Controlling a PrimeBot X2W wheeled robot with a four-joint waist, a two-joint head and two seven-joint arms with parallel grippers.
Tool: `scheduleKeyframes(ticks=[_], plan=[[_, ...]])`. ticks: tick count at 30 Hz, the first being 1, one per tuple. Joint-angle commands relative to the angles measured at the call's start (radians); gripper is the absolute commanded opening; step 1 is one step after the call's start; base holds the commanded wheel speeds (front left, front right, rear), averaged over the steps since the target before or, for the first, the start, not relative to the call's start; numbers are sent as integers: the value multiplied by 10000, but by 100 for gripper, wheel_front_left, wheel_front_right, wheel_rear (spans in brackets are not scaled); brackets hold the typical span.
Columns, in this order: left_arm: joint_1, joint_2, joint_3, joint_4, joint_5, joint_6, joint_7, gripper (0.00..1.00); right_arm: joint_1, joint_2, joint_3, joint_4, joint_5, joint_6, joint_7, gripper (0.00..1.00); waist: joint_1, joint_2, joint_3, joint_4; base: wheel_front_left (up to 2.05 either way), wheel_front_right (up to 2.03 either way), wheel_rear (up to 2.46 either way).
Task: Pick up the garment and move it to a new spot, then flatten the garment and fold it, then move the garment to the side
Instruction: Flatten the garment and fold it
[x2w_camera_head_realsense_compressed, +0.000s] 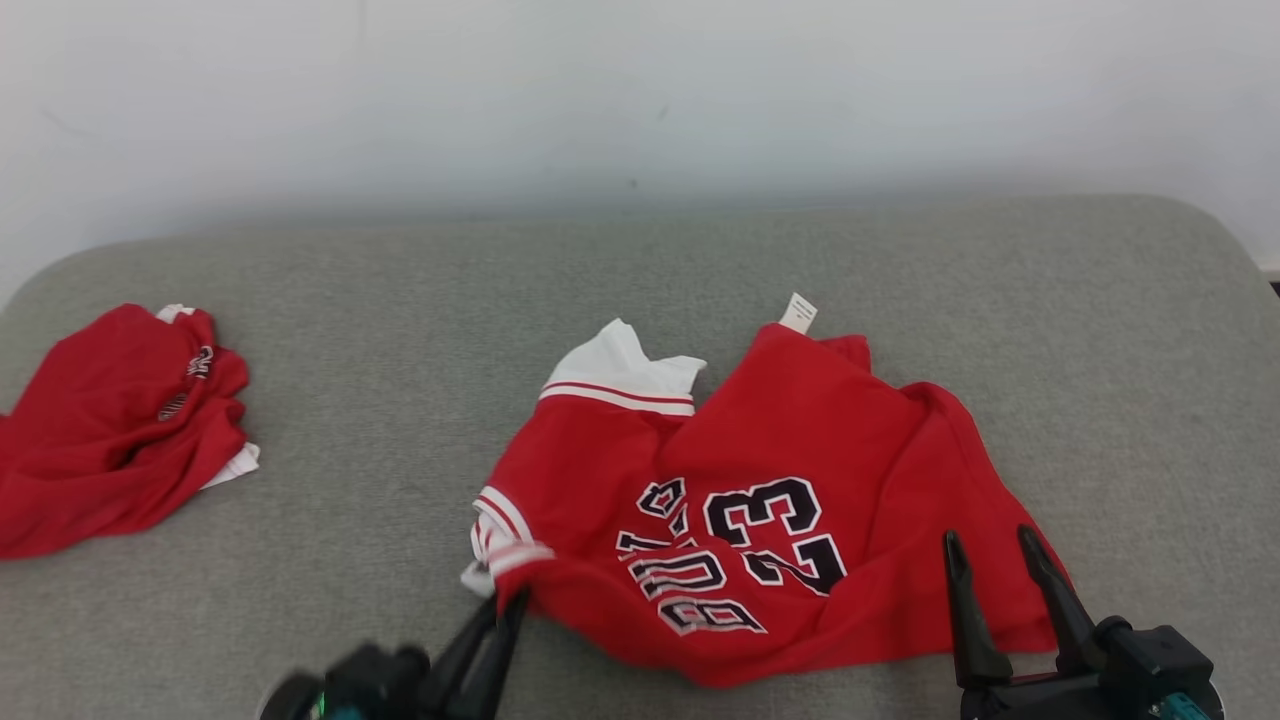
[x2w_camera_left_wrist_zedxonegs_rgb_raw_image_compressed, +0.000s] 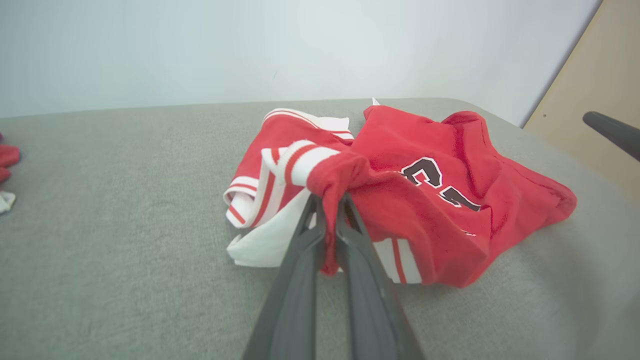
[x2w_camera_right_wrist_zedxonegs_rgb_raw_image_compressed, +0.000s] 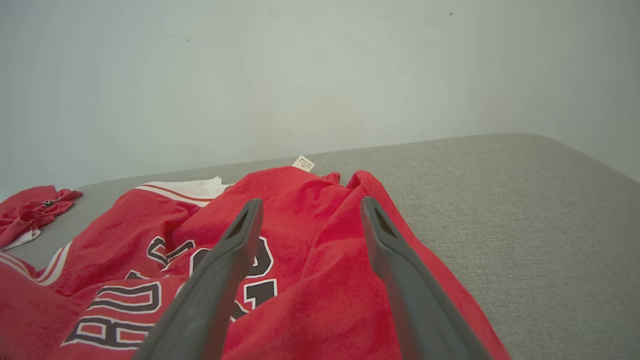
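Note:
The garment (x2w_camera_head_realsense_compressed: 760, 500) is a red jersey with white striped trim and black "23" lettering, lying crumpled at the middle of the grey cushion. My left gripper (x2w_camera_head_realsense_compressed: 507, 600) is shut on its near-left edge; in the left wrist view a bunch of red cloth (x2w_camera_left_wrist_zedxonegs_rgb_raw_image_compressed: 332, 175) is pinched between the closed fingers (x2w_camera_left_wrist_zedxonegs_rgb_raw_image_compressed: 300, 260). My right gripper (x2w_camera_head_realsense_compressed: 990, 545) stands open over the jersey's near-right part, and the red fabric (x2w_camera_right_wrist_zedxonegs_rgb_raw_image_compressed: 310, 260) shows between its spread fingers (x2w_camera_right_wrist_zedxonegs_rgb_raw_image_compressed: 240, 240), nothing pinched. The fingers hover above the cloth without touching it.
A second red garment (x2w_camera_head_realsense_compressed: 110, 425) lies bunched at the cushion's far left edge. Bare grey cushion surface (x2w_camera_head_realsense_compressed: 380, 400) stretches between the two, and more lies right of the jersey (x2w_camera_head_realsense_compressed: 1150, 420). A pale wall (x2w_camera_head_realsense_compressed: 640, 100) stands behind the cushion.

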Motion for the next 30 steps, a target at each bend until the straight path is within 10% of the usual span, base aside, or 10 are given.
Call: scheduleKeyframes(ticks=[1,22,23,24,25,30], plan=[[-390,88,-25,88,-17,13,34,0,-75,-42,-1,32,-14,11,-5,100,0,0,225,-261,0,0,0],[-5515,654,-789,6101,-1183,-1,-790,0,-945,160,-168,477,-136,11,-5,100,0,0,1539,-1651,0,0,0],[-5628,611,-811,6247,-1147,-1,-796,42,-958,179,-169,495,-156,11,-6,100,0,0,1524,-1611,0,0,0],[-5628,611,-811,6247,-1147,-1,-796,42,-958,179,-169,495,-156,11,-6,100,0,0,1524,-1611,0,0,0],[-5729,567,-755,6201,-1116,-1,-800,96,-963,193,-177,499,-162,11,-6,100,0,0,1503,-1546,0,0,0],[-5240,418,-264,5303,-891,-1,-793,100,-892,226,-154,589,-135,11,-6,100,0,0,1204,-1202,0,0,0]])
